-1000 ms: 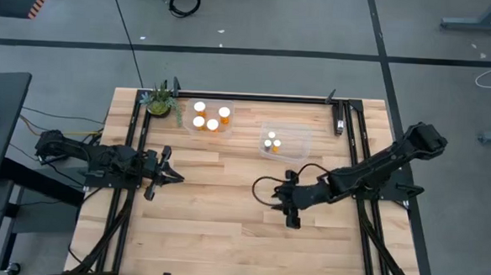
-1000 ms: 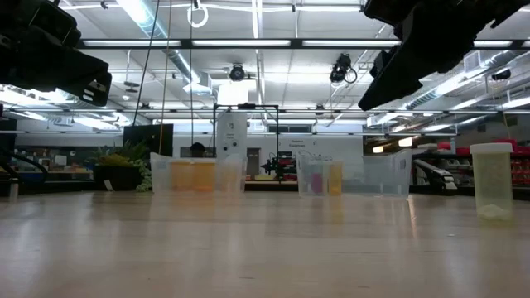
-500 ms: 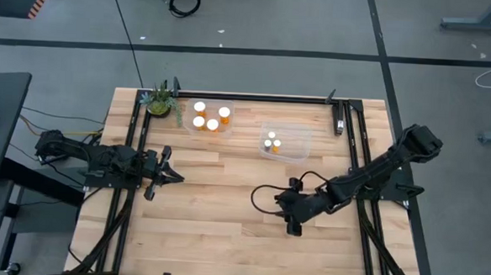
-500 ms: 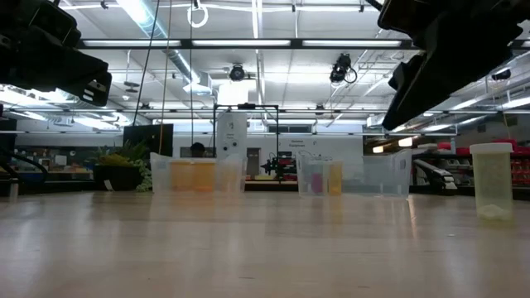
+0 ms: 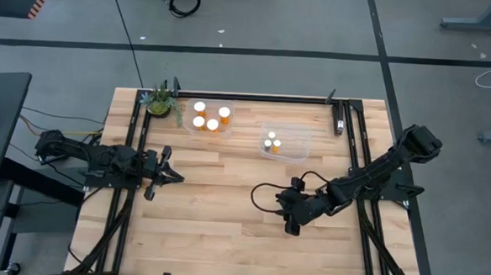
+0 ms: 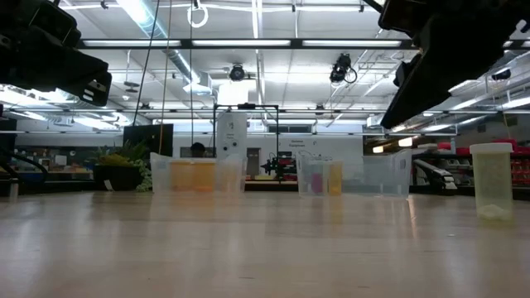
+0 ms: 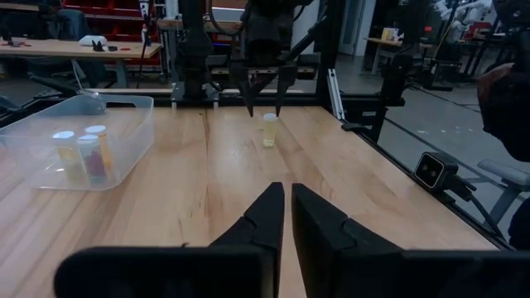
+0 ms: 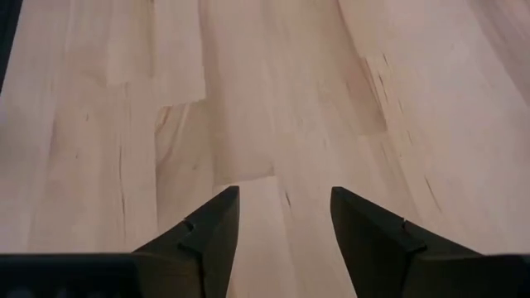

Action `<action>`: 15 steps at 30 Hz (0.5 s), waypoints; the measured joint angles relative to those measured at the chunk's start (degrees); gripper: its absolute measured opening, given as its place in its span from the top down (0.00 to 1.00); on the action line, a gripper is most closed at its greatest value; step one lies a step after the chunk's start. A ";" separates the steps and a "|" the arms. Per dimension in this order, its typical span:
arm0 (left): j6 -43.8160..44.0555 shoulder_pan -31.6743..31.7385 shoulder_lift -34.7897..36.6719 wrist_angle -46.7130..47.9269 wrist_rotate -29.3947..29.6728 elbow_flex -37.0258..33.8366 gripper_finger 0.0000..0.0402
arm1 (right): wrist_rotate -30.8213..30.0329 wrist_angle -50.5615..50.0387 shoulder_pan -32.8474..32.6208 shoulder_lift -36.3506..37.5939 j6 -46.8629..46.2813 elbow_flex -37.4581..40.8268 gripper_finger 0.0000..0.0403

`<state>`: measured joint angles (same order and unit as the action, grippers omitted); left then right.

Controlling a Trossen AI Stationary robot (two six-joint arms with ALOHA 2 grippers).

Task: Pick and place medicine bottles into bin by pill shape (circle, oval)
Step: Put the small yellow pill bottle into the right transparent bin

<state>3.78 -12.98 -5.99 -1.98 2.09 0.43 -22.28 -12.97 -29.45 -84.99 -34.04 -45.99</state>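
I see the wooden table (image 5: 224, 229) from above with both arms over it. Right gripper (image 5: 292, 216) hangs above the table's middle, fingers (image 8: 377, 236) spread, only bare planks between them in its wrist view. Left gripper (image 5: 166, 176) waits off to the side, fingers (image 7: 265, 217) pressed nearly together.

The left wrist view shows what the overhead does not: one loose medicine bottle (image 7: 269, 130) upright on the table beneath the right arm, behind the gripper's downward-pointing tips, not touching. Low view shows the same pale bottle (image 6: 491, 180) standing alone under the right arm.

Two clear bins sit beyond the right gripper. Left bin (image 5: 227, 128) holds four capped bottles (image 5: 200, 108), orange bodies. Right bin (image 5: 300, 143) holds three capped bottles (image 5: 269, 142). A small potted plant (image 5: 158, 102) stands beside the left bin.
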 joint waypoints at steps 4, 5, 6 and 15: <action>0.01 0.01 0.01 0.00 0.00 0.00 0.93 | 0.00 -3.58 -0.22 -3.69 0.66 -4.80 0.51; 0.01 0.01 -0.01 -0.01 0.00 0.00 0.93 | 0.05 -5.40 -0.28 -5.29 1.14 -6.66 0.51; 0.02 0.00 -0.01 -0.04 0.00 0.00 0.93 | 0.15 -7.96 -0.28 -6.88 1.49 -8.69 0.51; 0.03 -0.01 0.01 -0.20 0.00 0.00 0.90 | 3.67 -20.05 -0.26 -14.56 2.23 -19.42 0.51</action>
<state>3.81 -12.99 -5.98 -2.18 2.09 0.43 -18.61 -33.02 -29.71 -99.54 -31.81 -65.41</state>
